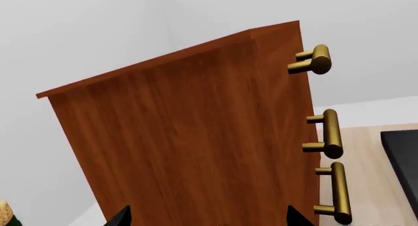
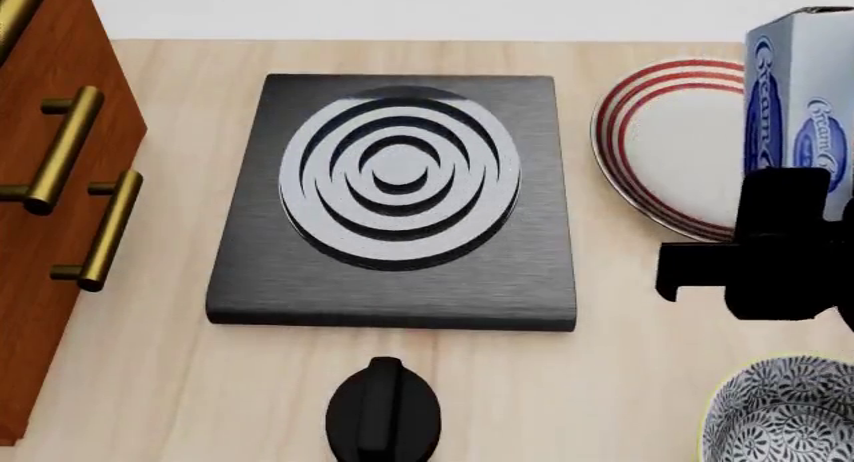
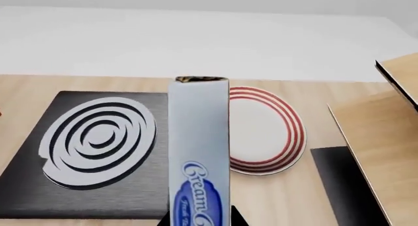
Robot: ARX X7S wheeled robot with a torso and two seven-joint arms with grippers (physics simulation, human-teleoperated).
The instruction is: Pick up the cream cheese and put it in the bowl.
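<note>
Fingers (image 3: pixel 230 217) clamp the cream cheese (image 3: pixel 199 152) clear above the table (image 2: pixel 614 382).

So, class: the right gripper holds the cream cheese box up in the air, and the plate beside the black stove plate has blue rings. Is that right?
Not quite. The plate has red rings, not blue, as the right wrist view shows. The rest stands: the right gripper holds the cream cheese box up in the air, and the plate lies beside the black stove plate.

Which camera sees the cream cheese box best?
The right wrist view: the cream cheese stands in the middle, much of its long side and part of its label showing. The head view catches only part of it at the edge, above the right gripper. The left wrist view shows none.
</note>
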